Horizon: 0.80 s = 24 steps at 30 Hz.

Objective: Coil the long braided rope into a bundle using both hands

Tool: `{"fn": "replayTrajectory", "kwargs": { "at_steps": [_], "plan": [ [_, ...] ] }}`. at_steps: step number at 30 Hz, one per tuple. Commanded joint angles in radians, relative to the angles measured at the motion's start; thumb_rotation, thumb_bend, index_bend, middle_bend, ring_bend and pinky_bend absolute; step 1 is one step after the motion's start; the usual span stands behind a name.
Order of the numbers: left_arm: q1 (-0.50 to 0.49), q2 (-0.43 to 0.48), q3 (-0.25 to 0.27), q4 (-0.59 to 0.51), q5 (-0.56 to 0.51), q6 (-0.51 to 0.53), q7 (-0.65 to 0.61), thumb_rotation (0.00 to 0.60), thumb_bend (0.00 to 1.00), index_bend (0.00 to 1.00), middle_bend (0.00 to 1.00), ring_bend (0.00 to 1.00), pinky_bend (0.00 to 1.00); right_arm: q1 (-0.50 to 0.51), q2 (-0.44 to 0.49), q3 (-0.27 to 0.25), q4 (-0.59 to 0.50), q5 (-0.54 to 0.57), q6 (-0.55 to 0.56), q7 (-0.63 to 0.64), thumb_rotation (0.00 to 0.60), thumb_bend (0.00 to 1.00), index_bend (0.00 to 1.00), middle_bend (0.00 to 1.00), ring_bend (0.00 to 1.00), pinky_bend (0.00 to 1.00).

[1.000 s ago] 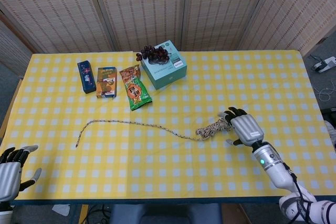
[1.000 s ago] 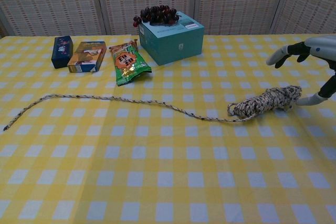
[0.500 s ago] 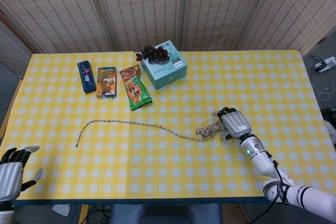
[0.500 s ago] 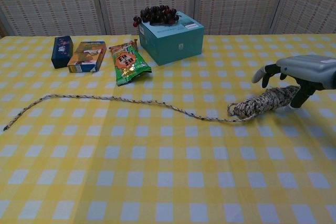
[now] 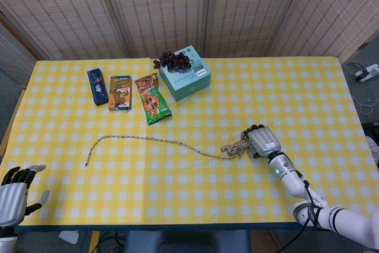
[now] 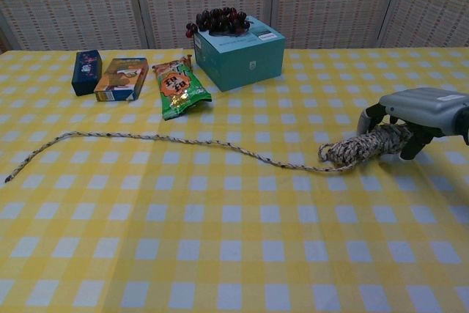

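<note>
The braided rope (image 5: 160,140) runs across the yellow checked table from its free end at the left to a coiled bundle (image 5: 235,146) at the right. My right hand (image 5: 263,141) sits over the right part of the bundle and grips it. In the chest view its fingers (image 6: 364,118) come down the far side of the bundle (image 6: 359,146) and the thumb closes on the near side. The rope's long tail (image 6: 183,141) lies slack on the cloth. My left hand (image 5: 13,197) hangs off the table's front left corner, fingers apart, holding nothing.
Along the back of the table stand a teal box (image 5: 185,76) with dark grapes (image 5: 172,60) on top of it, a green snack bag (image 5: 152,98), an orange box (image 5: 120,92) and a dark blue box (image 5: 98,86). A folding screen stands behind the table.
My right hand has come down and leftward onto the bundle, and its fingers have closed around it. The left hand has barely moved, and the rope's tail lies as before.
</note>
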Motion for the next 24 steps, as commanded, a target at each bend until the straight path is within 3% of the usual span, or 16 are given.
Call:
{"fn": "replayTrajectory", "kwargs": {
  "at_steps": [1, 7, 17, 21, 24],
  "plan": [
    [-0.001, -0.002, 0.0, 0.002, 0.0, -0.001, -0.002, 0.6, 0.31, 0.3, 0.28, 0.27, 0.13, 0.002, -0.007, -0.003, 0.01, 0.0, 0.001, 0.0, 0.6, 0.29, 0.38, 0.41, 0.25, 0.27],
    [0.001, -0.007, 0.0, 0.012, -0.005, -0.002, -0.009, 0.6, 0.31, 0.3, 0.28, 0.27, 0.13, 0.007, -0.018, -0.004, 0.023, -0.006, 0.01, 0.007, 0.6, 0.35, 0.49, 0.48, 0.32, 0.33],
    [-0.042, 0.023, -0.034, 0.032, -0.008, -0.036, -0.029, 0.6, 0.31, 0.3, 0.28, 0.27, 0.13, -0.001, 0.026, 0.022, -0.031, -0.025, 0.058, 0.074, 0.6, 0.51, 0.7, 0.64, 0.5, 0.57],
    [-0.103, 0.049, -0.069, 0.037, -0.003, -0.092, -0.066, 0.6, 0.31, 0.31, 0.28, 0.28, 0.13, -0.007, 0.062, 0.039, -0.087, -0.035, 0.09, 0.103, 0.6, 0.52, 0.72, 0.66, 0.51, 0.58],
    [-0.158, 0.073, -0.09, 0.03, 0.002, -0.153, -0.077, 0.6, 0.31, 0.31, 0.29, 0.33, 0.17, -0.011, 0.087, 0.048, -0.127, -0.034, 0.104, 0.114, 0.6, 0.53, 0.73, 0.66, 0.52, 0.58]
  ]
}}
